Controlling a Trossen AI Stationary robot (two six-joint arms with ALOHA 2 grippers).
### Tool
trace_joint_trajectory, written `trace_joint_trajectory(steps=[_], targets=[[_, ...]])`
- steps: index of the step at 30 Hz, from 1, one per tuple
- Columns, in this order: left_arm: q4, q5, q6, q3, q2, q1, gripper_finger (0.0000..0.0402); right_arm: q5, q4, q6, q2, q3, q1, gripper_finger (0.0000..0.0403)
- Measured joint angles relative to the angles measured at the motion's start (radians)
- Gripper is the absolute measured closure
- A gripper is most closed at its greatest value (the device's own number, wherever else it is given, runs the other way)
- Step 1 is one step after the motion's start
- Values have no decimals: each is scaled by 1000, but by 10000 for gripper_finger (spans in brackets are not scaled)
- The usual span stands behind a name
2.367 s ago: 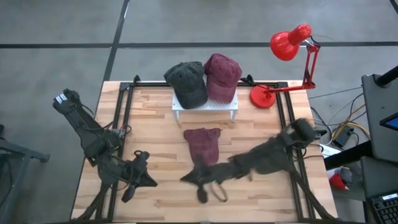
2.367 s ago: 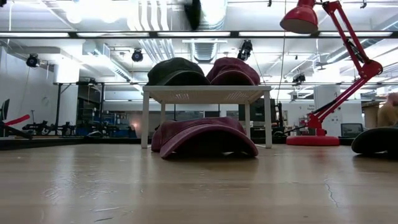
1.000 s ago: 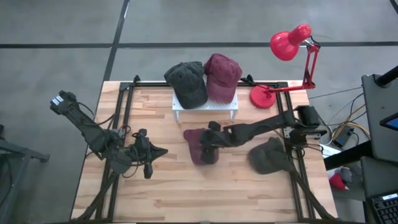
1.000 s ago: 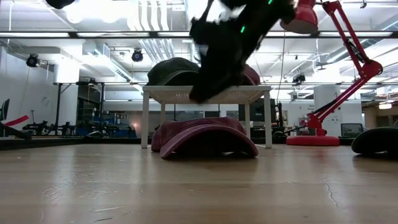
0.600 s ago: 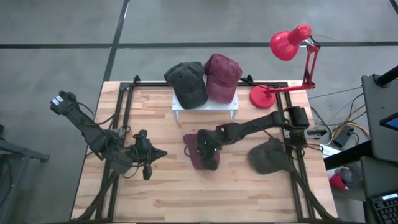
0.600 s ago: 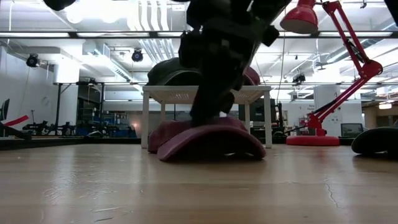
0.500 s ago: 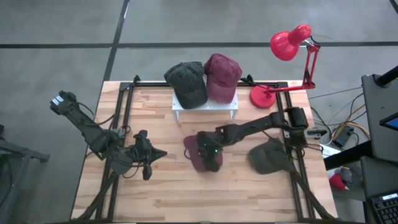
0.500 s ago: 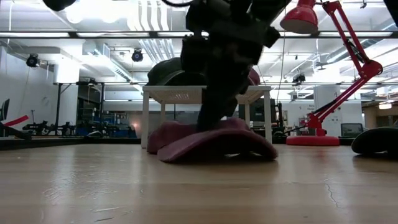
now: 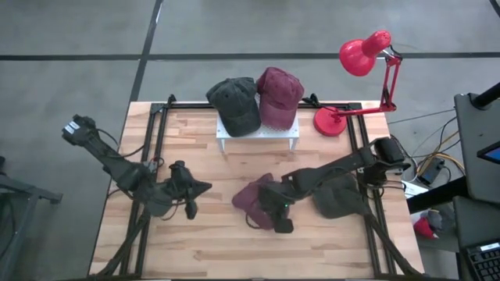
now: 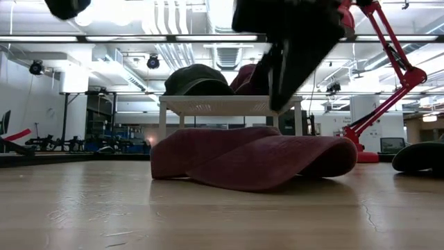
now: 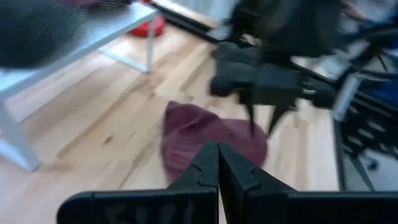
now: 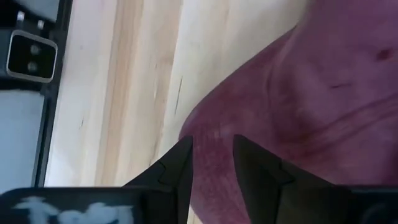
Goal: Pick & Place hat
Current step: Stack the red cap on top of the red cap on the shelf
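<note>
Maroon cloth cap (image 9: 254, 200) lies flat on the wooden table (image 9: 195, 242) directly under the right hand (image 9: 279, 219), its fingers part-open in the air above it, not yet gripping, left hand (image 9: 205, 187) clenched aside.

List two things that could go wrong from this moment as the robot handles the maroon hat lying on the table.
The right pincer only straddles the brim edge of the maroon hat, so it may slip free when lifted. The white rack already carries a dark hat and a second maroon hat; adding a third could knock one off.
</note>
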Motion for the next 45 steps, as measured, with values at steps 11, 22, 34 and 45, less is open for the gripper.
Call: trace_joint_trajectory(steps=[11, 22, 34, 45], targets=[[277, 124, -188, -226, 66, 192, 382, 294, -2, 120, -116, 47, 81, 251], [563, 292, -152, -292, 257, 330, 272, 463, -76, 226, -200, 46, 165, 220], [565, 451, -76, -55, 558, 384, 246, 494, -106, 258, -222, 45, 189, 218], [486, 461, -78, 0, 647, 411, 246, 493, -107, 268, -221, 45, 196, 220]])
